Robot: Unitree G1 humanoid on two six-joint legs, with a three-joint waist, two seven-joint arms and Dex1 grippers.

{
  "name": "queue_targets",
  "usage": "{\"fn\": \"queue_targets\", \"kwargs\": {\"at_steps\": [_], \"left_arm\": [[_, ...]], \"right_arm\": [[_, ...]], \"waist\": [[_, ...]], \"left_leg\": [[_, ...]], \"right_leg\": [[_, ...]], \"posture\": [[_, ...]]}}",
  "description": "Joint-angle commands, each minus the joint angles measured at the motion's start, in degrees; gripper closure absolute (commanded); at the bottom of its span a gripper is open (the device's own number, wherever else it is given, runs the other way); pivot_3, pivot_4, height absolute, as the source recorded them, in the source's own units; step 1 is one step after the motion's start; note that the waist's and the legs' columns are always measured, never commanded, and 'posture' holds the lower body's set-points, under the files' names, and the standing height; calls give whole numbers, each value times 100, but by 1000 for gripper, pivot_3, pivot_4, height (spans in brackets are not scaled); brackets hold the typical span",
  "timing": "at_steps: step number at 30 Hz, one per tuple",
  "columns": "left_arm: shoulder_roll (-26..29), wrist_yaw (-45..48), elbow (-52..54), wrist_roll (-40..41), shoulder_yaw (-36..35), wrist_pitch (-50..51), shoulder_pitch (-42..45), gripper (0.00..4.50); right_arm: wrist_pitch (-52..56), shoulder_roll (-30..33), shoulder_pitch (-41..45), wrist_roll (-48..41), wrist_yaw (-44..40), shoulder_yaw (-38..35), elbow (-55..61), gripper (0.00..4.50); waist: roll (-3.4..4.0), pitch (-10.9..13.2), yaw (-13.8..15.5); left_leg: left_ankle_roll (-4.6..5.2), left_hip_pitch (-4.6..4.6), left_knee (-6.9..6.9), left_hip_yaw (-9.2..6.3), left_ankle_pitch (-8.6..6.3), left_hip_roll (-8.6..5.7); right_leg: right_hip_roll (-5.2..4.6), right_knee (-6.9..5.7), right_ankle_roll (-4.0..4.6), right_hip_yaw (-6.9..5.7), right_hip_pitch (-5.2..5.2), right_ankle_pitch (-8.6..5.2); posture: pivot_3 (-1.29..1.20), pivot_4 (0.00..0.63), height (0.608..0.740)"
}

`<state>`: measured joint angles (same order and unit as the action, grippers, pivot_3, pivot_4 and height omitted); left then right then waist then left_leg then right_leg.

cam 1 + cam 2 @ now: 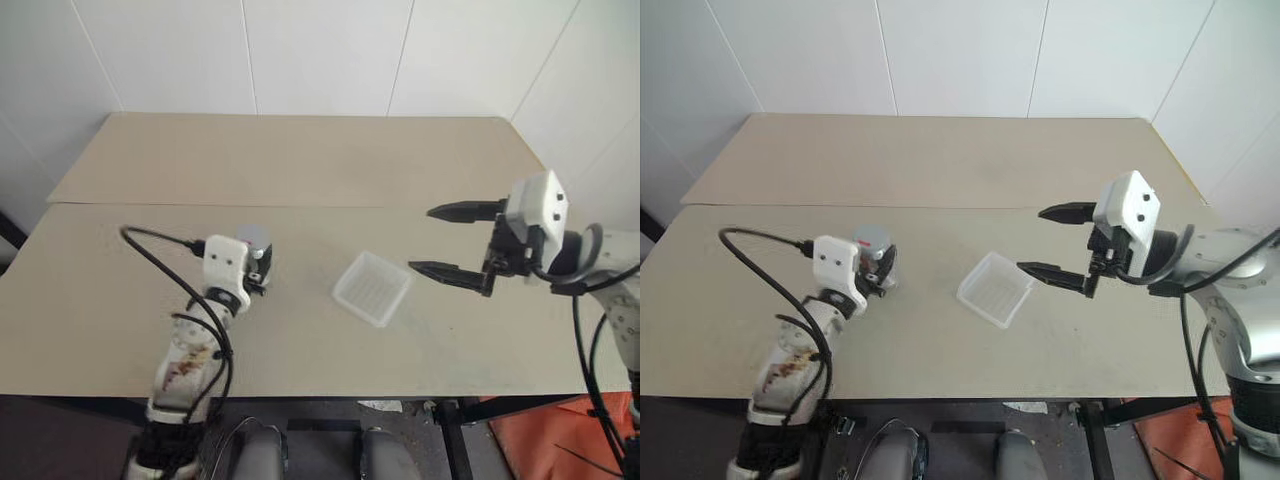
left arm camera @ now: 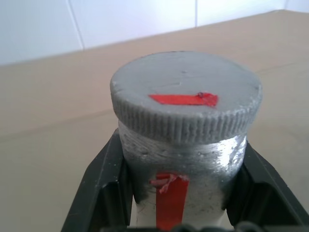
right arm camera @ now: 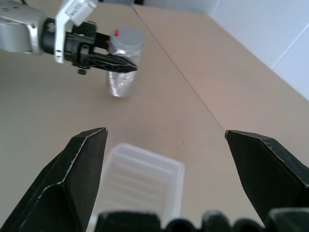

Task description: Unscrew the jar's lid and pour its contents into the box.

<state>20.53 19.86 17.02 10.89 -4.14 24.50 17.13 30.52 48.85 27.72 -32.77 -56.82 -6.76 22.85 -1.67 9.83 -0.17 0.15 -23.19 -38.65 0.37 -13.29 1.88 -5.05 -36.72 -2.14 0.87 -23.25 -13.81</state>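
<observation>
My left gripper (image 1: pixel 263 264) is shut on the jar (image 2: pixel 179 162), its black fingers (image 2: pixel 103 186) clamping the clear body just below the lid. The grey ribbed lid (image 2: pixel 186 94) sits on the jar and carries a strip of red tape; a second red strip runs down the jar's side. The jar stands upright at the table's left. The contents cannot be made out through the jar wall. The box (image 1: pixel 342 296), a shallow translucent white tray, lies at mid-table. My right gripper (image 1: pixel 420 238) hovers open just right of the box, pointing left across the box toward the jar (image 3: pixel 123 63).
The beige table (image 1: pixel 300 160) has a seam running across its middle. White walls close off the far side. An orange object (image 1: pixel 560 440) lies on the floor past the table's front right corner.
</observation>
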Motion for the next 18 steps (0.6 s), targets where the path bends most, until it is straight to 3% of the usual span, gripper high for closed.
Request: {"fn": "queue_targets", "kwargs": {"at_steps": [1, 4, 8, 12, 18], "left_arm": [[892, 1652, -365, 1005, -390, 270, 723, 2483], [1659, 3232, -1243, 1690, -441, 411, 1487, 2483], [1999, 4544, -2411, 1887, -189, 356, 2389, 2483], [1920, 5399, -3119, 1755, 178, 92, 3065, 2483], [1388, 5730, -3726, 1553, 445, -464, 3594, 2483]], "right_arm": [[54, -331, 590, 41, 206, 365, -48, 0], [182, -824, 1243, 129, 408, 775, -364, 0], [527, -1496, 2014, 122, 741, 1096, -752, 0], [984, -2147, 2734, 198, 1212, 1376, -1043, 0], [1797, -2953, 3537, 377, 1961, 1580, -1577, 0]], "waist": [[1, 1, -41], [2, 2, -64], [3, 3, -62], [4, 3, -56], [5, 3, -62]], "left_leg": [[0, -3, 0, 0, 0, 1], [0, -7, 0, 0, 0, 0], [0, -13, 3, 0, 0, 0], [0, -27, 2, -2, 1, 0], [0, -93, -9, -4, 3, 0]], "right_leg": [[1, 0, 0, -1, -3, 0], [-1, 2, -1, -3, -5, 0], [-1, 2, -1, -3, -15, 0], [-1, -3, 0, -7, -26, 0], [2, -47, 3, -6, -97, 3]], "posture": [[0, 150, 740], [0, 150, 740], [0, 150, 740], [0, 150, 740], [0, 150, 740]]}}
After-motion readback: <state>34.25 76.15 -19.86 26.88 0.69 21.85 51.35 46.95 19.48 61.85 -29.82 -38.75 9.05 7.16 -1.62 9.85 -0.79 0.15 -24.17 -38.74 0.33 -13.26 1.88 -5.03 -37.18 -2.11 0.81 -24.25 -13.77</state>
